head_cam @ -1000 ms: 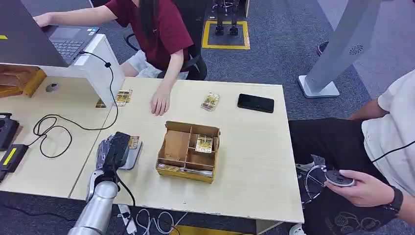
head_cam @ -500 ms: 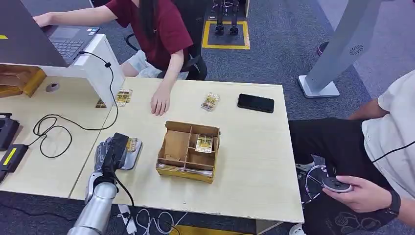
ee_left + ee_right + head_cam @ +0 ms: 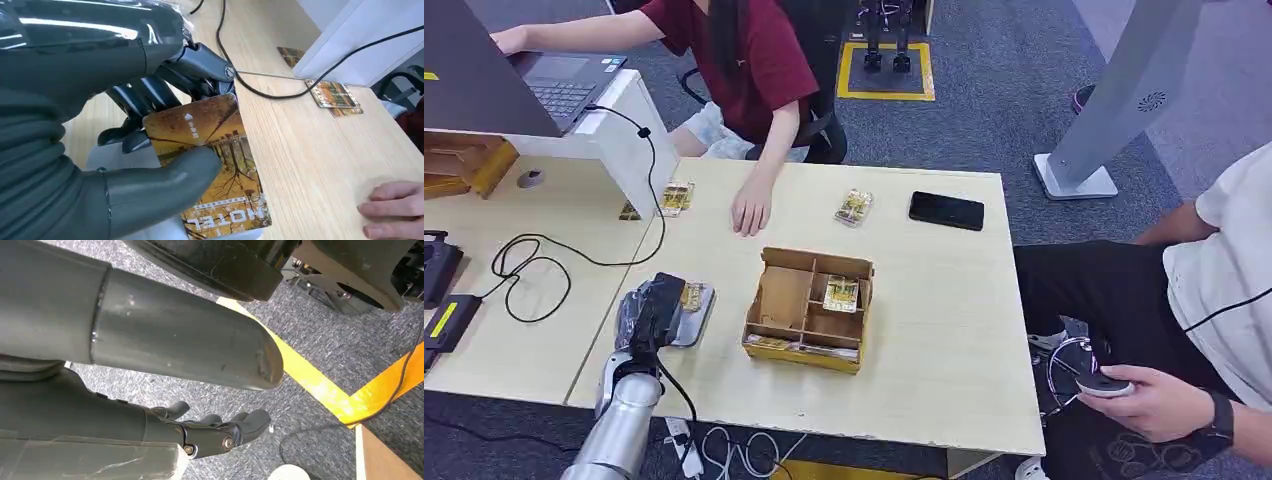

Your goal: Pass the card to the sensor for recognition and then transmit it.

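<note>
Wooden desk [image 3: 944,330] | grey carpet [image 3: 1014,110], yellow floor tape [image 3: 320,385]

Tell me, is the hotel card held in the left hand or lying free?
Held. The left hand's thumb presses on the hotel card, dark fingers behind it.

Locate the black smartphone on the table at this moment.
In the head view, the black smartphone lies flat near the far right edge of the pale wooden table, right of a loose orange-patterned card and beyond the brown cardboard divider box.
</note>
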